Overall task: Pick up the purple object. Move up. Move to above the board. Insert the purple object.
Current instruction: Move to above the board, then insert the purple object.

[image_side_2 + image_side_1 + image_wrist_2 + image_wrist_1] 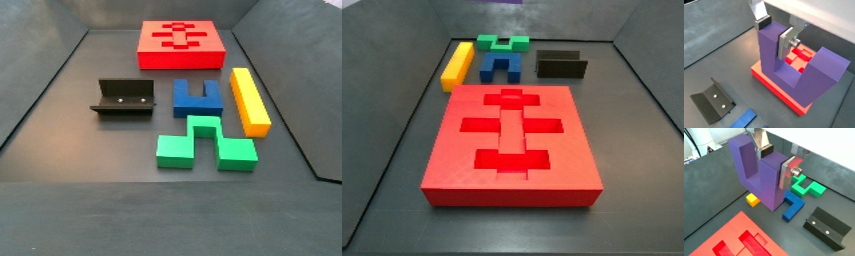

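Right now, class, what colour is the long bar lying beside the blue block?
Yellow. The bar shows best in a side view, right beside the blue block.

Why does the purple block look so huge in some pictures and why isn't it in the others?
In both wrist views the purple object sits close to the lens, clamped in the gripper, so it looms. In both side views it is lifted out of frame; the board looks sharp, evenly lit.
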You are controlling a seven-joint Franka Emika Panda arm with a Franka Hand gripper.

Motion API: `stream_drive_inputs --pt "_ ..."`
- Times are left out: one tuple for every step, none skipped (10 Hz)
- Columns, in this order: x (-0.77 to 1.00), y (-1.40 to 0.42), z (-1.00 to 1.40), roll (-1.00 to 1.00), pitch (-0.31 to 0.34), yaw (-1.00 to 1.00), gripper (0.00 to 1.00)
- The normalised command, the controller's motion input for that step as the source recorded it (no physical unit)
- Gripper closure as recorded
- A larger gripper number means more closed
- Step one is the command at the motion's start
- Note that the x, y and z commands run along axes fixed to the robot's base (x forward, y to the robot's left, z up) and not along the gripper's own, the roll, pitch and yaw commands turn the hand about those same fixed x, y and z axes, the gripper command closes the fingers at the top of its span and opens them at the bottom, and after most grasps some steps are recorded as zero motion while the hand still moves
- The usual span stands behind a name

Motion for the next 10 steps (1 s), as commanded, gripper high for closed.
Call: stream_drive_inputs --pt "-0.14 -1.4 0.45 0.1 0.04 0.01 1.0" --pt "-0.16 -1.4 0.45 0.13 0.047 0.01 1.0" --pt "-0.12 -1.4 0.48 0.15 0.047 0.01 1.0" --pt "-0.01 -0.58 0.21 0.07 0.078 0.02 1.0" --pt "0.02 -0.37 0.13 0.07 0.089 0.01 1.0" --pt "0.0 -0.01 -0.05 0.0 -0.014 0.0 1.0" --pt "0.0 -0.06 -0.09 0.0 -0.037 0.0 1.0" --pt "0.0 -0.04 -0.08 -0.01 -0.043 0.0 1.0" --pt "0.09 -0.07 -0.12 -0.06 -0.094 0.0 1.0" --pt "0.16 -0.09 -0.19 -0.11 -0.151 -0.02 1.0"
